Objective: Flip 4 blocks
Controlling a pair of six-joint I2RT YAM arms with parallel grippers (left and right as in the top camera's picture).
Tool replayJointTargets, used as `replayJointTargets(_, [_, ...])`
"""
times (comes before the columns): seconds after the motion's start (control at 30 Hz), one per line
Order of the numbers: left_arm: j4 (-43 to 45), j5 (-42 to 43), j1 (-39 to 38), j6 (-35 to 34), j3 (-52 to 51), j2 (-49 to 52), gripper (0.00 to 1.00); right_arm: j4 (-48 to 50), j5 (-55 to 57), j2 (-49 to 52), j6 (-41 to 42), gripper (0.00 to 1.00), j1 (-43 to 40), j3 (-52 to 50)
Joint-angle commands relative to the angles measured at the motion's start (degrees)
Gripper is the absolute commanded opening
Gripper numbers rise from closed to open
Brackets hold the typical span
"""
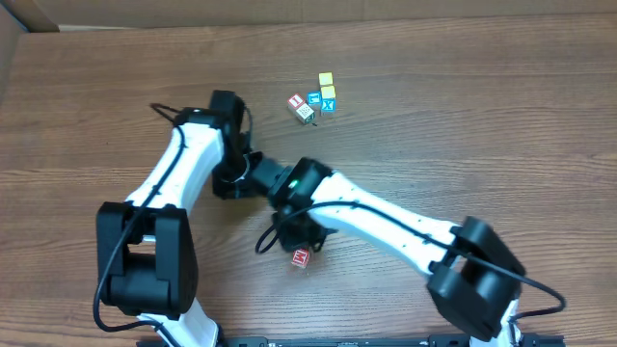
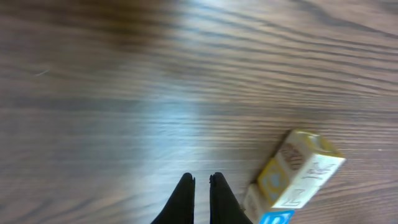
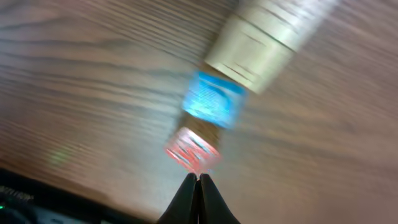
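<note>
Far side of the wood-grain table [image 1: 501, 116] as I see it: a far yellow cube [image 1: 326, 79] touches a near yellow cube [image 1: 329, 93] in a short column, with a blue cube marked "X" [image 1: 328, 104] against the nearer one.

At least seven cubes [image 1: 300, 257], two arms [image 1: 386, 222]

My L arm [image 1: 178, 164] & R arm [image 1: 386, 222]: white shells, black joints, chunky black shoulder blocks. Thin black cables [image 1: 262, 239] loop off both. Green LED [image 1: 292, 183] on R wrist. Fingers [image 2: 183, 199] black, tapered.
</note>
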Motion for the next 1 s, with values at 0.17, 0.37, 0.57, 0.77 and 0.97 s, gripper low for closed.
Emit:
replayJointTargets(0.17, [2.60, 0.31, -4.83, -0.66, -0.31, 1.88, 0.04, 0.20, -1.42, -1.73, 10.88, 0.04, 2.91, -3.63])
replayJointTargets(0.37, [4.44, 0.31, -4.22, -0.68, -0.31, 2.14, 0.04, 5.49, 0.26, -1.70, 12.09, 0.04, 7.52, -6.73])
replayJointTargets(0.57, [6.54, 0.33, -3.34, -0.87, -0.31, 2.14, 0.05, 9.20, 2.71, -0.55, 6.54, 0.04, 9.84, -10.51])
replayJointTargets(0.77, [8.61, 0.33, -3.28, -0.87, -0.31, 2.16, 0.04, 12.04, 2.62, 1.64, -6.56, 0.04, 9.40, -10.73])
replayJointTargets(0.97, [9.62, 0.22, -3.28, -0.85, -0.31, 2.16, 0.04, 10.93, 4.59, 1.64, -16.81, 0.04, 10.08, -10.25])
